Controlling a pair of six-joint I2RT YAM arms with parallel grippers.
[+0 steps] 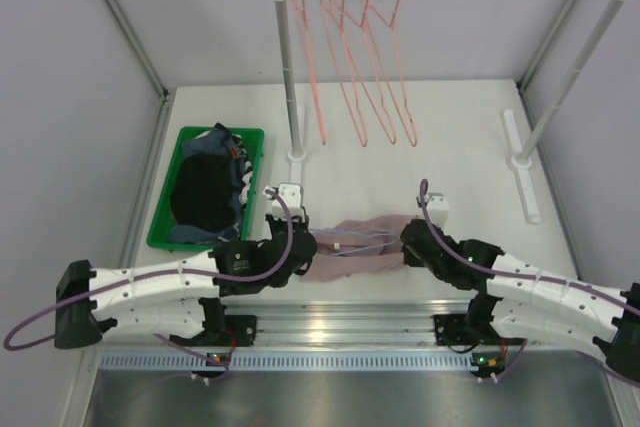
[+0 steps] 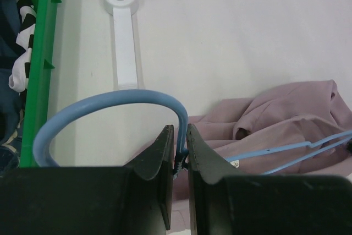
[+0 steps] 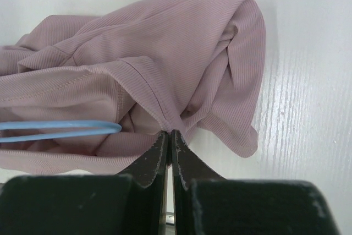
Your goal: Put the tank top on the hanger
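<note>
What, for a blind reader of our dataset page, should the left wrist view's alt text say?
The left end effector is shut on the neck of a thin light-blue wire hanger, its hook arching left over the white table. Its arms cross a crumpled dusty-pink fabric tank top at right.

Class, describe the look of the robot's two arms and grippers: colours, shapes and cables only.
Both the left arm and right arm have white links with black joints and bases. A purple cable loops along each. The left gripper and right gripper have black, wedge-shaped fingers tapering to tips.
</note>
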